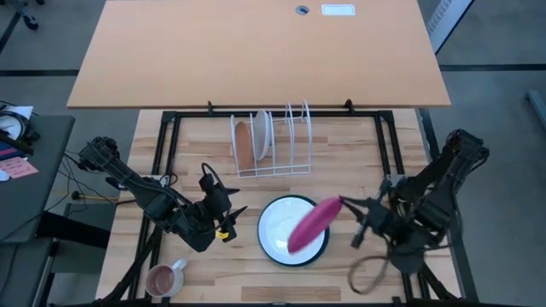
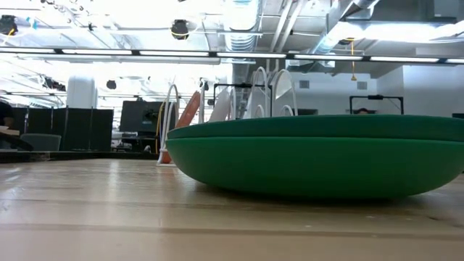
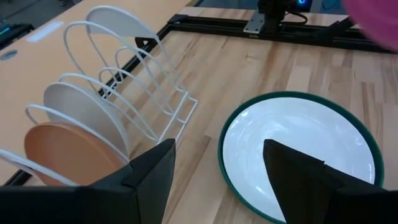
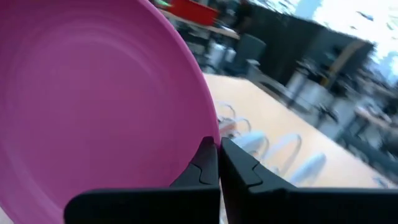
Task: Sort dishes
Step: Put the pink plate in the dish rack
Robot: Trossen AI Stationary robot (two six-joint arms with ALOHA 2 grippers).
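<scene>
Right gripper (image 1: 345,203) clamped on the rim of the pink plate (image 1: 309,225), held tilted over the green-rimmed plate (image 1: 271,223) near the rack (image 1: 273,143), thin edge grip could slip and drop it; left gripper (image 1: 229,213) waits beside, jaws apart.

Your two arms are dark, near-black, with chunky jointed links and black cables looped along them. Your left gripper (image 1: 229,223) has a yellow mark near its tip. Your right gripper (image 4: 219,163) has flat, angular matte-black fingers (image 4: 202,168) with bevelled edges.
</scene>
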